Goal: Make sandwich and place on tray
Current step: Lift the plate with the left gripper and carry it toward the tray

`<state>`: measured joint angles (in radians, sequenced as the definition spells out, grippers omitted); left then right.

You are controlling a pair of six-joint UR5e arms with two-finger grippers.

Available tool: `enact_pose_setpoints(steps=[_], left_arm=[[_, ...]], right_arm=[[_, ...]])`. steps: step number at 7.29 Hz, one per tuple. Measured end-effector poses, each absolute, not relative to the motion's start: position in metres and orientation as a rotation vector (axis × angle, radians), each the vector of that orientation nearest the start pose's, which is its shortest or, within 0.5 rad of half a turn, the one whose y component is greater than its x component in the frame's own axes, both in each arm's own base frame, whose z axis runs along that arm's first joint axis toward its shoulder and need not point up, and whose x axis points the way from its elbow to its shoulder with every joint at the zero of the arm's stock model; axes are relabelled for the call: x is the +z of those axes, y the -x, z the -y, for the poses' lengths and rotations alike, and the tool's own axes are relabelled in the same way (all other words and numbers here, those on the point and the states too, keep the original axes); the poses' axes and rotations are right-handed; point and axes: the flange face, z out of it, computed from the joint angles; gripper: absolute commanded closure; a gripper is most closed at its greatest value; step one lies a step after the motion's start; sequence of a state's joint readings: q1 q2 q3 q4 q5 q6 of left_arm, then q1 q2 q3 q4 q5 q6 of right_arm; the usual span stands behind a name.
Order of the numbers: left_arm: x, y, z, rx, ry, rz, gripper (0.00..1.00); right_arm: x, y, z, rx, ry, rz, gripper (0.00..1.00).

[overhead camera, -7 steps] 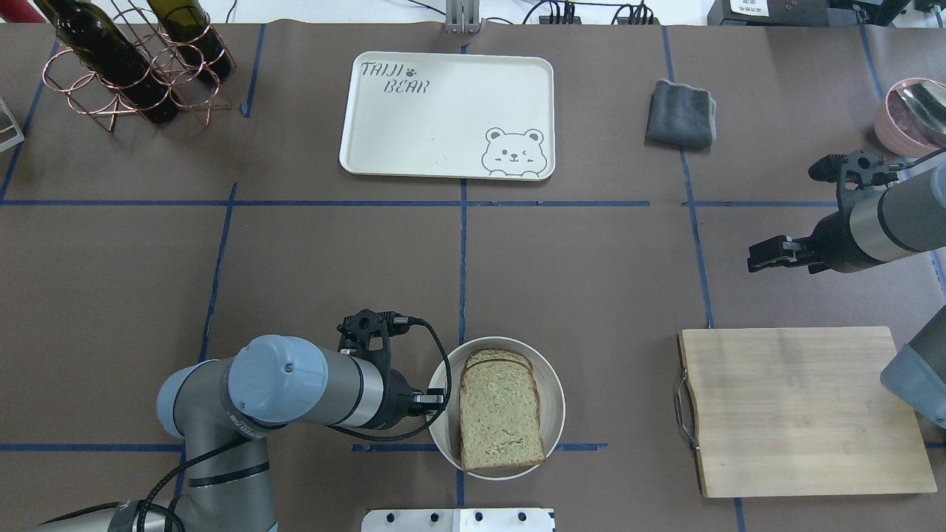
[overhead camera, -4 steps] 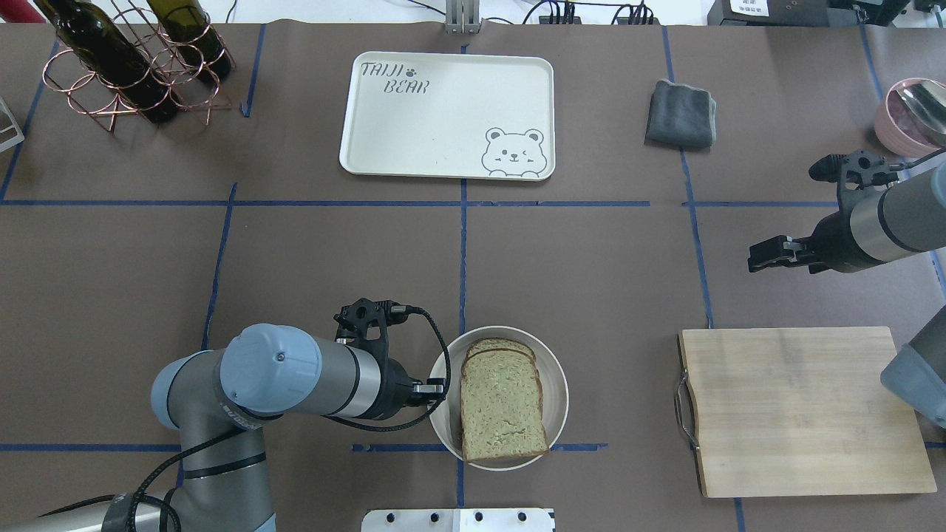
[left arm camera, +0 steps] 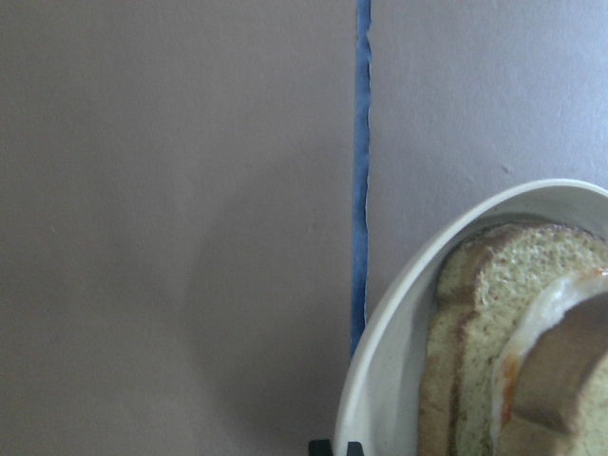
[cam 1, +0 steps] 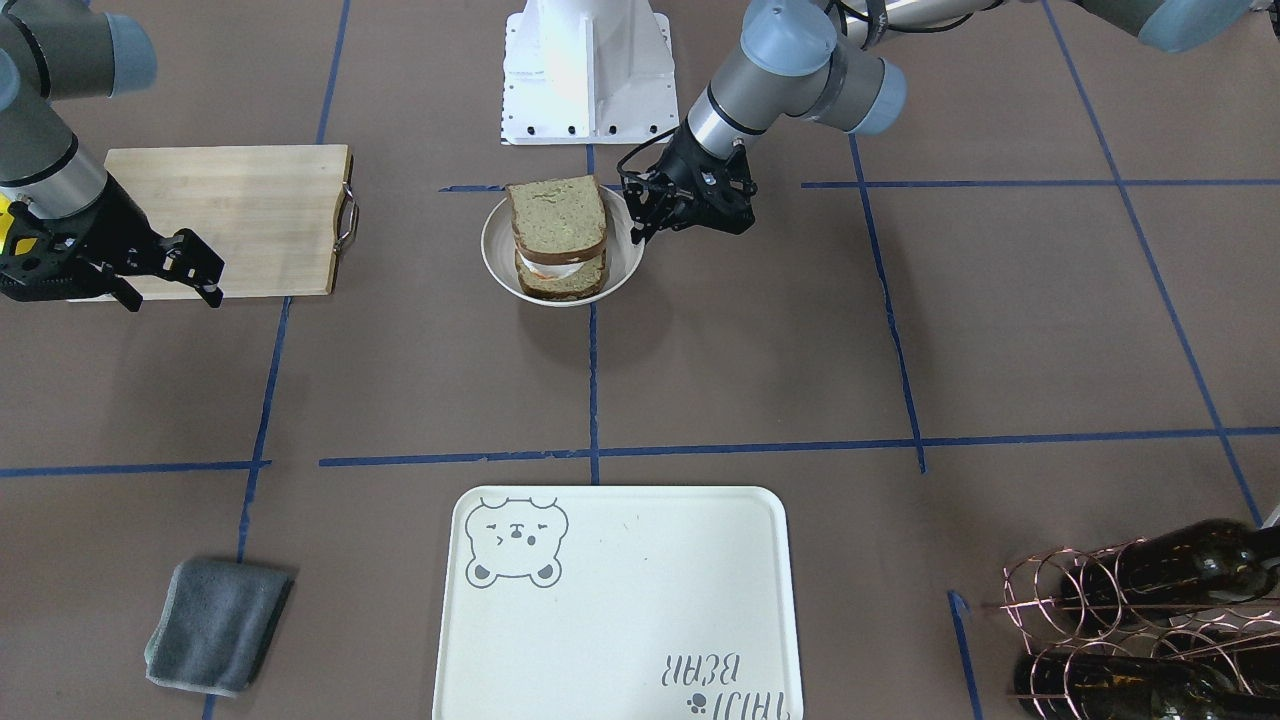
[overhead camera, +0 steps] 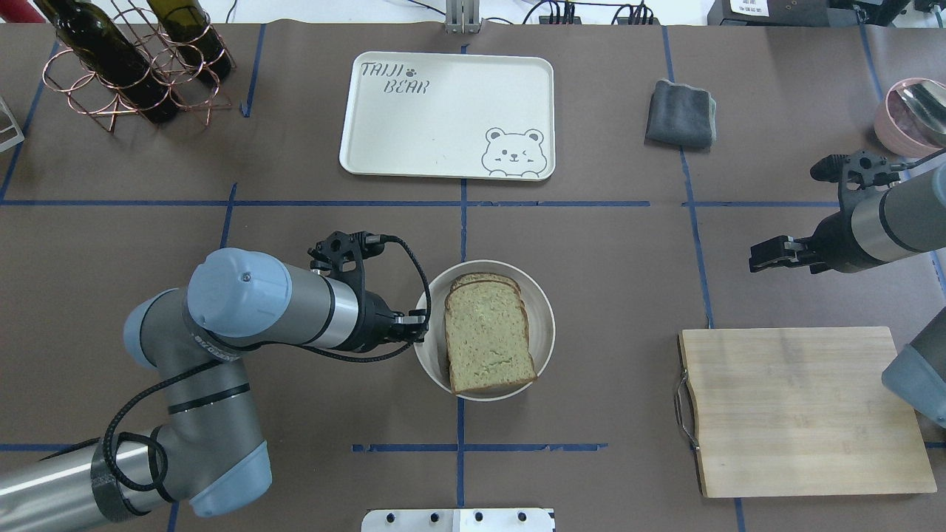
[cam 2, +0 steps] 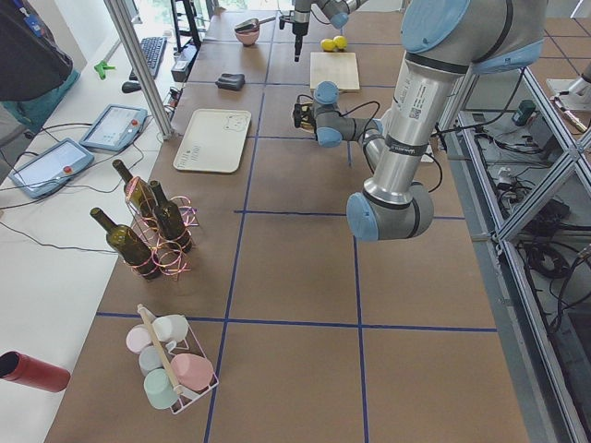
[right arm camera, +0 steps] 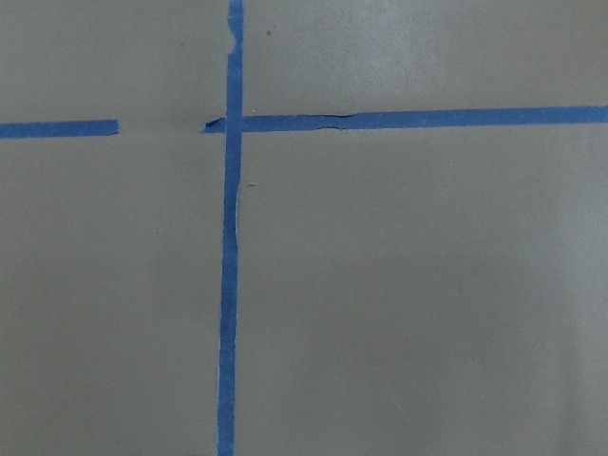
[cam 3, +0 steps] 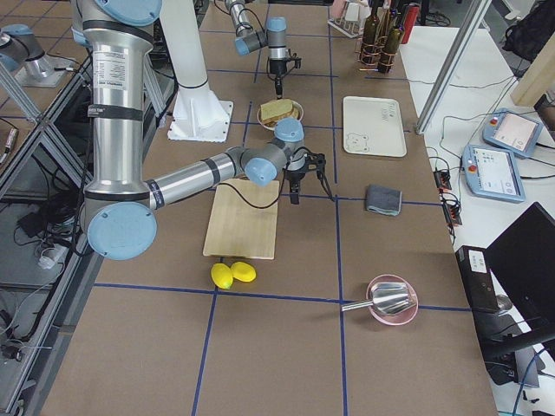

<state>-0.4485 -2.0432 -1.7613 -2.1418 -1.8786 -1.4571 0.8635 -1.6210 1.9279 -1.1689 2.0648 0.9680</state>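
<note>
The sandwich (overhead camera: 488,336), two greenish-tan slices with a white egg between, sits in a white bowl (overhead camera: 543,310). My left gripper (overhead camera: 417,329) is shut on the bowl's left rim and the bowl looks slightly raised off the table. The front view shows the sandwich (cam 1: 555,215), the bowl (cam 1: 625,270) and the left gripper (cam 1: 640,225). The left wrist view shows the bowl rim (left arm camera: 399,332) and the sandwich's layers (left arm camera: 513,361). The cream tray (overhead camera: 443,111) with the bear drawing lies at the far middle. My right gripper (overhead camera: 754,258) hangs open and empty at the right.
A wooden cutting board (overhead camera: 798,406) lies at the near right. A grey cloth (overhead camera: 680,112) lies right of the tray. A copper rack with wine bottles (overhead camera: 133,66) stands at the far left. A pink bowl (overhead camera: 913,111) sits at the far right. Two lemons (cam 3: 232,274) lie right of the board.
My left gripper has carried the bowl with the sandwich away from the near edge, toward the tray and slightly left. The right arm has barely moved.
</note>
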Motion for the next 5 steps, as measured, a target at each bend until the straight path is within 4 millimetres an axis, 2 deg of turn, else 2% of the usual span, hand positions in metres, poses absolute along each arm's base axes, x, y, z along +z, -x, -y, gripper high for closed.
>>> enact_pose_setpoints(steps=[1, 3, 5], left_arm=[[0.235, -0.508, 0.388, -0.131, -0.101, -1.247, 1.00], [0.232, -0.504, 0.430, -0.193, -0.121, -1.230, 1.00], [0.236, -0.507, 0.456, -0.311, -0.062, -1.219, 1.00]], right_arm=[[0.471, 0.250, 0.425, 0.070, -0.112, 0.831, 0.00], [0.471, 0.250, 0.425, 0.071, -0.111, 0.830, 0.00], [0.473, 0.250, 0.425, 0.072, -0.110, 0.827, 0.00]])
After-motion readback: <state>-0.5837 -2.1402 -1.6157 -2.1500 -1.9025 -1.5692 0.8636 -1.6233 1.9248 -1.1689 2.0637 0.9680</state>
